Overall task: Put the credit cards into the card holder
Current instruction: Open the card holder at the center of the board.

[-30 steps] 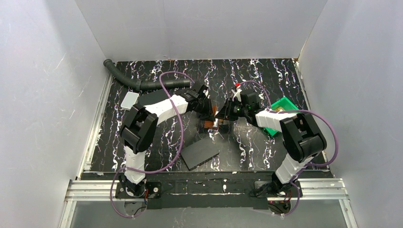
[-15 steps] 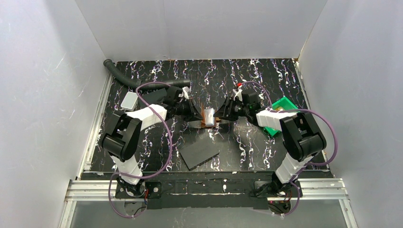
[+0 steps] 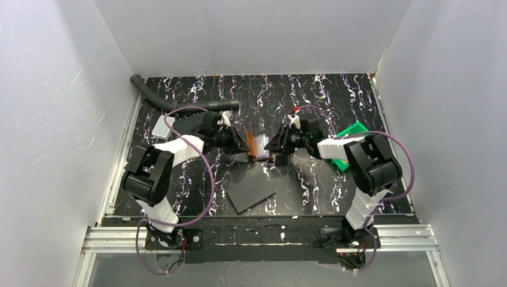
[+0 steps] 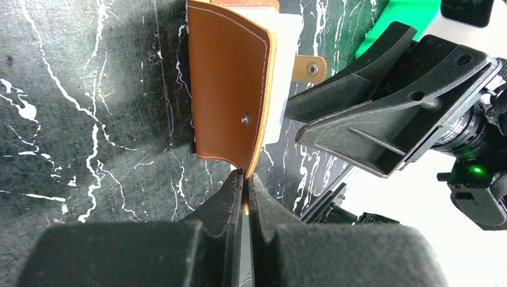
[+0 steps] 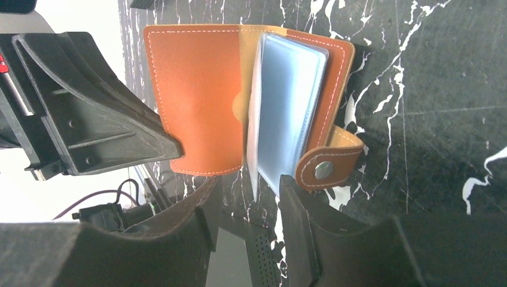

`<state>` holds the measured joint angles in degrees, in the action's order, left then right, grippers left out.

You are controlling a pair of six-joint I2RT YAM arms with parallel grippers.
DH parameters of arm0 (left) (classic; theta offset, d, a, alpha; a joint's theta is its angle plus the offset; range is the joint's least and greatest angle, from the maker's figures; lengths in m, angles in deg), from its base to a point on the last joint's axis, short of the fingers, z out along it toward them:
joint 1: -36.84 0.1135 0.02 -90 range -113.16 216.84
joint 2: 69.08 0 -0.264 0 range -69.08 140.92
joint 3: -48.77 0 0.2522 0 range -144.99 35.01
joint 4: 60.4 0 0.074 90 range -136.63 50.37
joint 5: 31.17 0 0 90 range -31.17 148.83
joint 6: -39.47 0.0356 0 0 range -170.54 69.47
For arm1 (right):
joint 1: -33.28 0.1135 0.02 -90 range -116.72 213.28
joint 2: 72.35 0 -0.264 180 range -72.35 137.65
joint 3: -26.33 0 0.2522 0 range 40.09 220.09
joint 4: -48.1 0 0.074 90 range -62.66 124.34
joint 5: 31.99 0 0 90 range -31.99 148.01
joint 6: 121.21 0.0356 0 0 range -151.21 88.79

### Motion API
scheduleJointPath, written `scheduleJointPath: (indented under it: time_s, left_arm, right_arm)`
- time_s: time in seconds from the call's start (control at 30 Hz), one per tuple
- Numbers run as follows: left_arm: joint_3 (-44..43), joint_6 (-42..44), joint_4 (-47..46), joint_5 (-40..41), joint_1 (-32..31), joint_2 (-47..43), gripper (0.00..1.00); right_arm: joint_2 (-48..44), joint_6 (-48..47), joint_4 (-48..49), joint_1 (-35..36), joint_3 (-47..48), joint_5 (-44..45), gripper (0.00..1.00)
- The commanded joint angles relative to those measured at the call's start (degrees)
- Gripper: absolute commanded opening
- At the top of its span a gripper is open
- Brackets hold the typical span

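Over the black marbled table [image 3: 335, 179], my left gripper [image 4: 245, 179] pinches the cover edge of the open card holder [image 4: 224, 89] right at its fingertips. My right gripper [image 5: 248, 191], jaws apart, straddles the clear sleeves [image 5: 287, 107]. I should brace the cover and part the pockets gently.

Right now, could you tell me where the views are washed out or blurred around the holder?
Left wrist: holder sharp, lower right washed out white, left fingers dark and soft. Right wrist: pale glare on the clear sleeves, left side blown out, right fingers blurred. Top: evenly lit, holder small.
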<state>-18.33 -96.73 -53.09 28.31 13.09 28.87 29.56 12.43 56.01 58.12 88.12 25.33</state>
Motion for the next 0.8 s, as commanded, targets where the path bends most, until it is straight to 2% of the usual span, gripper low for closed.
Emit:
scheduleJointPath:
  time_s: [0.0,0.47,0.67,0.77]
  left_arm:
    - [1.6,0.9,1.8,-0.1,0.3,-0.2,0.00]
    - [2.2,1.7,2.2,-0.6,1.2,-0.4,0.00]
    - [2.2,4.1,6.0,-0.8,3.2,-0.9,0.01]
    - [2.6,5.0,6.2,-1.1,4.3,-1.3,0.19]
  right_arm:
    - [1.7,0.5,3.7,0.5,3.1,-1.5,0.49]
    - [7.2,5.9,11.6,6.1,7.1,-2.2,0.51]
    - [8.8,2.9,7.7,9.3,11.1,0.5,0.54]
    - [11.2,2.9,8.3,9.5,11.3,0.9,0.54]
